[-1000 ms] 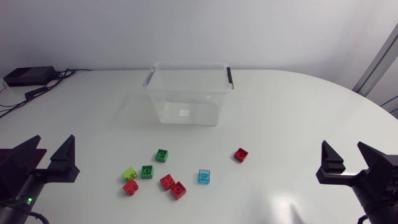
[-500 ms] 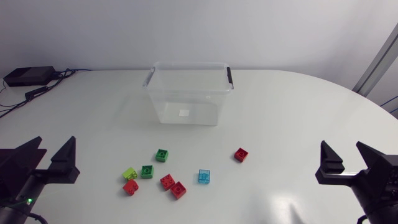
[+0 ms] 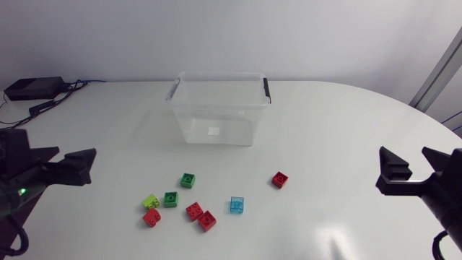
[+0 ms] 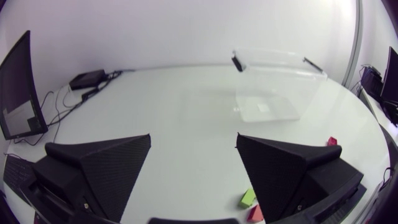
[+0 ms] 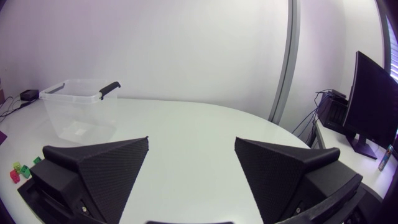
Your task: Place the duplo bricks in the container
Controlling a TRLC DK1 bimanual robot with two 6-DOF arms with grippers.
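Duplo bricks [image 3: 170, 199], eight in all, lie loose on the white surface [image 3: 325, 115], all outside the clear plastic container with black handle clips [image 3: 216, 124]. The container stands upright at the far middle of the surface.

Nearest the container is a dark green brick [image 3: 188, 180]. A lone red brick [image 3: 279, 179] sits apart toward the right arm's side, and a translucent blue brick [image 3: 237, 205] lies between it and the main cluster. In that cluster a lime green brick [image 3: 150, 201] sits just beside another green one, with a red corner brick [image 3: 151, 217] right against the lime one. A pair of red bricks [image 3: 200, 215] sit close together, corner to corner.

The left hand [image 4: 193, 140] hangs over the surface's left side, well apart from the bricks. Its fingers are spread wide with nothing between them. The right hand [image 5: 192, 142] is at the right edge, likewise spread wide and holding nothing.
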